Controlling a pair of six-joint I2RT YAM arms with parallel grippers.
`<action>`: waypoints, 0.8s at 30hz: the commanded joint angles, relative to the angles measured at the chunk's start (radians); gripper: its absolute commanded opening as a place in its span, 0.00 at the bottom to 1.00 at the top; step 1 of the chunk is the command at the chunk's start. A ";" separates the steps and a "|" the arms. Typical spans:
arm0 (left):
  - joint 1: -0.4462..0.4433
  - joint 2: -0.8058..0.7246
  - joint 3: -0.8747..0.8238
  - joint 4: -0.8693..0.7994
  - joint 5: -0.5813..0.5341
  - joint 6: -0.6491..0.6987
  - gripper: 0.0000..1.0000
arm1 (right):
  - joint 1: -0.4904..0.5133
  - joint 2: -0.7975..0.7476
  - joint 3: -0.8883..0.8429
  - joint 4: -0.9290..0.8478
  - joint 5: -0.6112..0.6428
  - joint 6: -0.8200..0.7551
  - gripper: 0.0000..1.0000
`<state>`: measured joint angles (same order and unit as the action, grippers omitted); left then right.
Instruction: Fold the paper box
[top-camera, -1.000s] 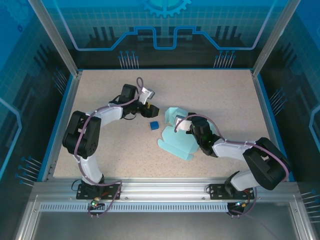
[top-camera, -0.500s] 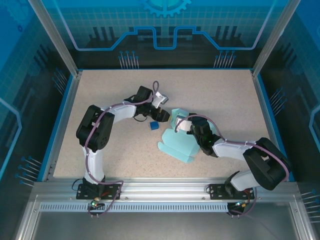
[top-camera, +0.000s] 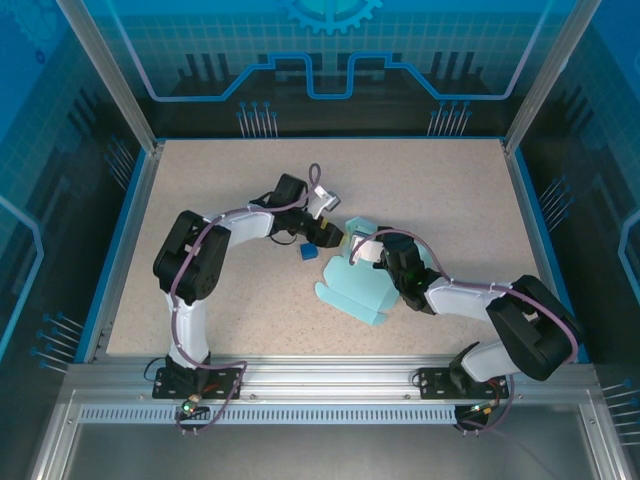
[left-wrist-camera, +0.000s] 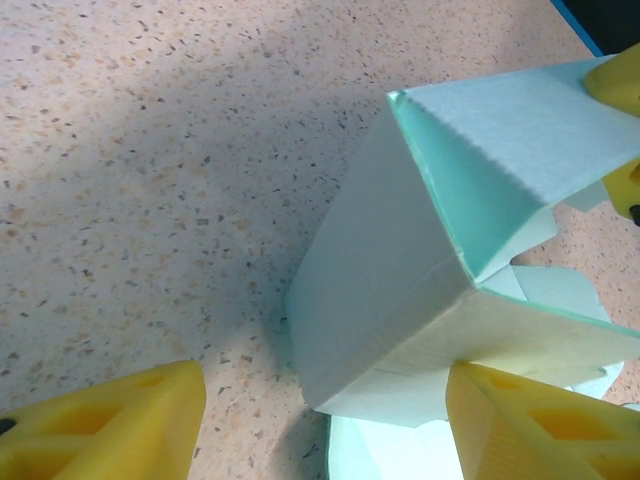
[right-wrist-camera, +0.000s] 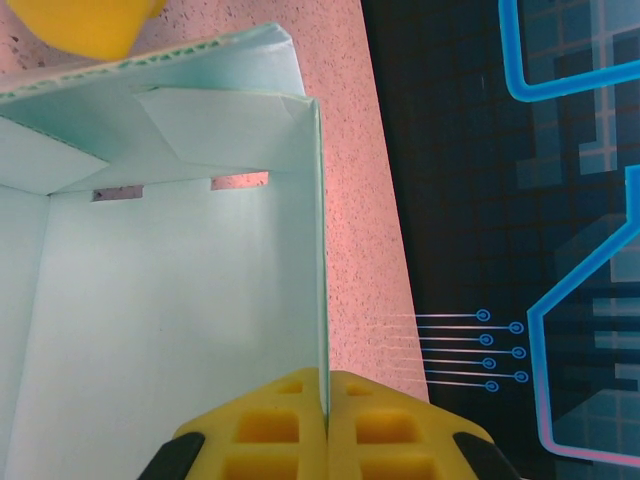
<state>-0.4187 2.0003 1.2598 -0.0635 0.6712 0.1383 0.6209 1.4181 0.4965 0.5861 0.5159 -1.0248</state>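
While both arms reach inward, right end effector (top-camera: 358, 248) (right-wrist-camera: 325, 412) clamps the paper box (top-camera: 356, 288) (left-wrist-camera: 385, 300) (right-wrist-camera: 170, 310); left end effector (top-camera: 332, 238) (left-wrist-camera: 320, 420) gapes around its corner.

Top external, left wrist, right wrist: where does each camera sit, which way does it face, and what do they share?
Top external: above and behind the bases, looking down at the table; both arms show, with the left gripper and right gripper at the paper box.
Left wrist: looks down past its open yellow fingers at the box's raised corner.
Right wrist: looks along its fingers, pinched on a box wall, into the box.
Shared: all see the box; each wrist view catches the other gripper's yellow finger.
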 joint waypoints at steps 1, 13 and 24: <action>-0.011 -0.011 -0.026 0.052 0.063 0.025 0.68 | -0.002 -0.017 0.020 -0.018 -0.018 0.015 0.00; -0.037 0.009 -0.031 0.115 0.025 -0.010 0.69 | 0.000 -0.027 0.022 -0.036 -0.026 0.020 0.00; -0.080 0.023 -0.072 0.228 -0.039 -0.076 0.69 | 0.008 -0.042 0.014 -0.047 -0.037 0.033 0.00</action>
<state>-0.4805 2.0010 1.2098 0.0963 0.6495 0.0917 0.6209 1.3994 0.4976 0.5518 0.5125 -1.0103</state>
